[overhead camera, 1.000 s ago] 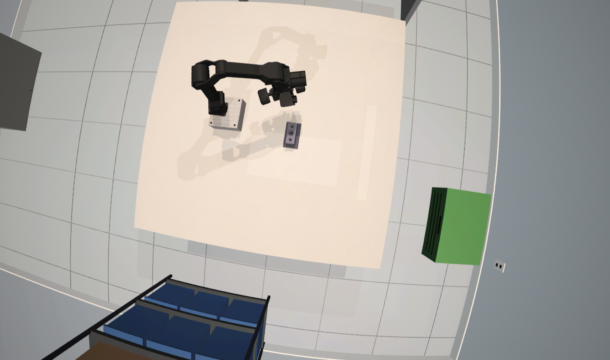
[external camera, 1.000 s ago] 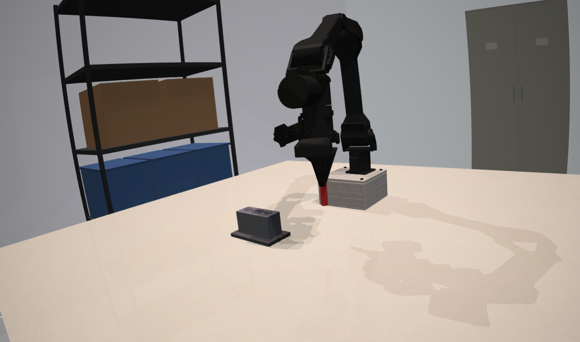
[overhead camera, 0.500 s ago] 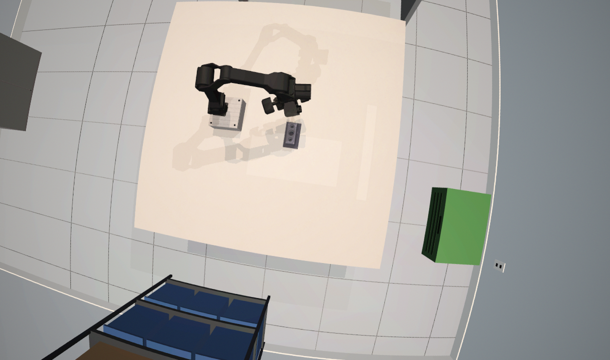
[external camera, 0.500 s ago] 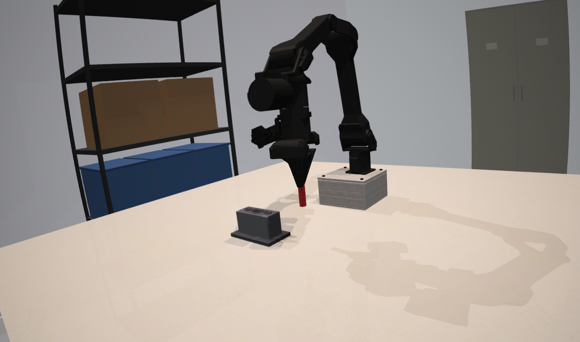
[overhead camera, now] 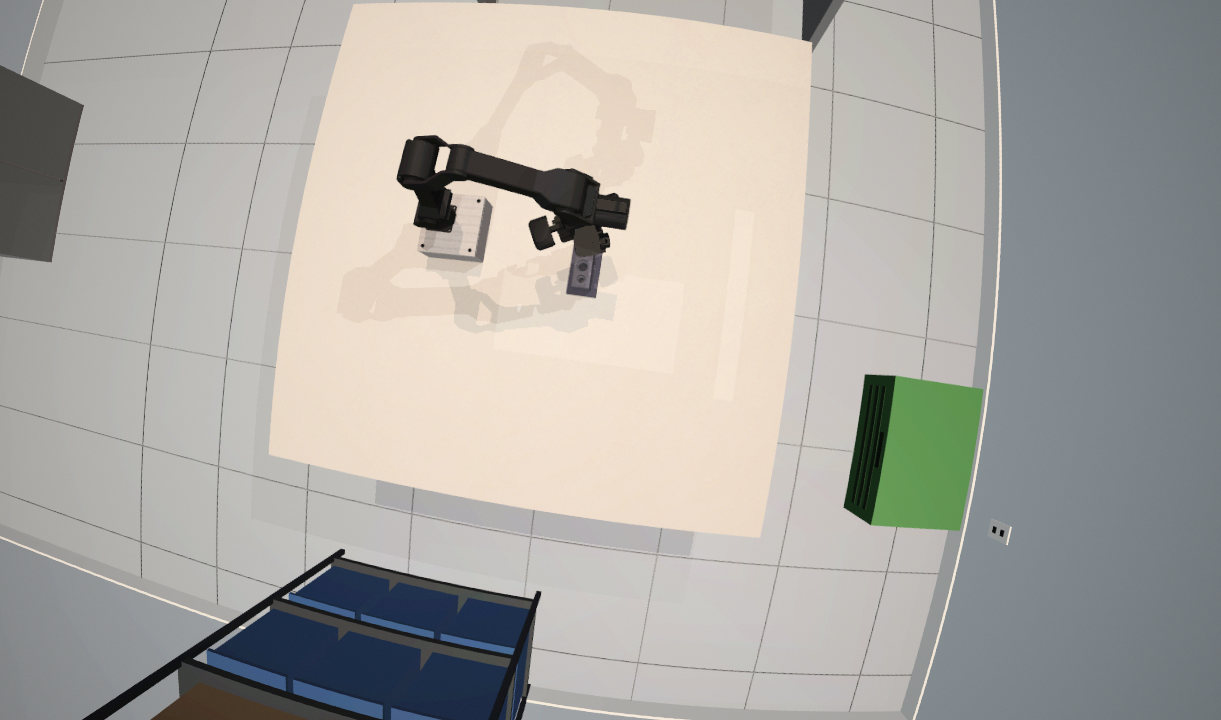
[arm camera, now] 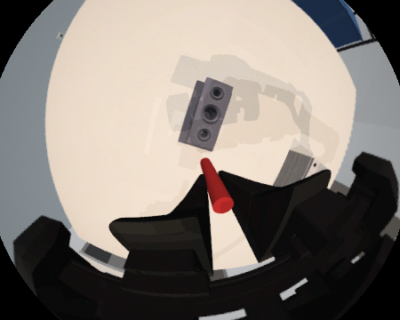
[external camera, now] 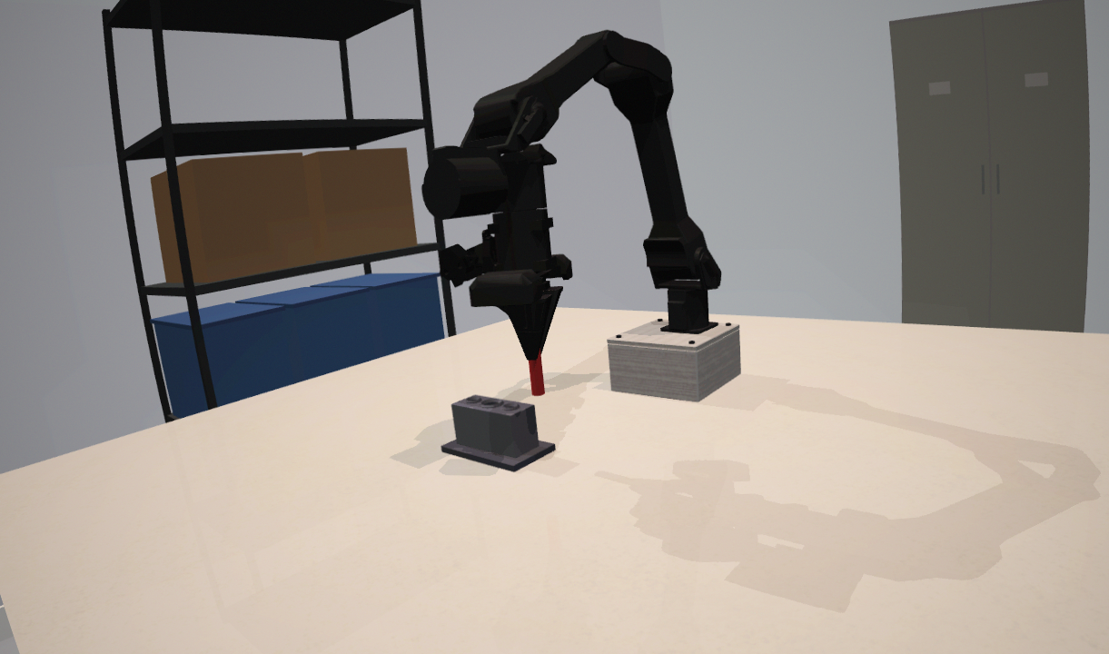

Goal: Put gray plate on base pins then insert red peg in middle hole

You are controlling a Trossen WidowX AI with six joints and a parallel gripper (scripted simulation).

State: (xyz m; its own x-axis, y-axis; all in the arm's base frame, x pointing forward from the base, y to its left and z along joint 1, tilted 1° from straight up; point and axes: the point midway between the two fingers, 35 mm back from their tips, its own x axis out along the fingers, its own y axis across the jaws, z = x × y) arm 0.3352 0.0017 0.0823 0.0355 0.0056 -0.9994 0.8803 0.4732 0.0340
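My gripper (external camera: 534,356) (arm camera: 211,176) is shut on the red peg (external camera: 537,377) (arm camera: 215,184), which points down out of the fingertips and hangs in the air. The gray plate (external camera: 494,428) (arm camera: 222,113) is a block with three round holes along its top, the middle one the largest. It lies level on the base (external camera: 514,464) (arm camera: 184,133), whose flange shows around its foot; the pins are hidden. In the wrist view the peg's lower end is just short of the plate. In the top view the gripper covers one end of the plate (overhead camera: 578,282) and hides the peg.
The arm stands on a light box-shaped mount (overhead camera: 457,243) (external camera: 654,370) (arm camera: 292,169) on the table (overhead camera: 507,420) (external camera: 379,552). A shelf rack with blue bins (overhead camera: 354,640) (external camera: 298,341), a green cabinet (overhead camera: 927,452) and a grey cabinet (external camera: 940,203) stand beyond the table.
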